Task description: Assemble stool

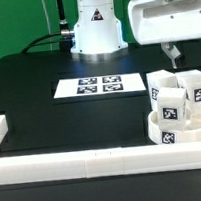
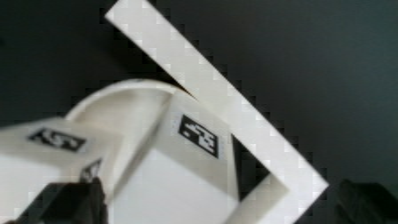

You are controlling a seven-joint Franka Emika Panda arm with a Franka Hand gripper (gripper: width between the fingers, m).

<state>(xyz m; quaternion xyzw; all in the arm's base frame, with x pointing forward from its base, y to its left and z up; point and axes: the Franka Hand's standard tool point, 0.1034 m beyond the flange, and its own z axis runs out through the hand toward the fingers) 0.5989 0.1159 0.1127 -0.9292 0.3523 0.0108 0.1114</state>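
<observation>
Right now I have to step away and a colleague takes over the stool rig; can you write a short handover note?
Gripper: up at the exterior view's right, above the table, holding nothing that can be seen; it is open.
Parts: the round seat sits at the exterior view's right, next to the white border rail. Three leg blocks stand up from its top, but whether they are seated in sockets cannot be told.
The marker board lies flat mid-table.
Done: parts gathered at the seat.
Left: check each leg's seating and finish what is loose.
</observation>
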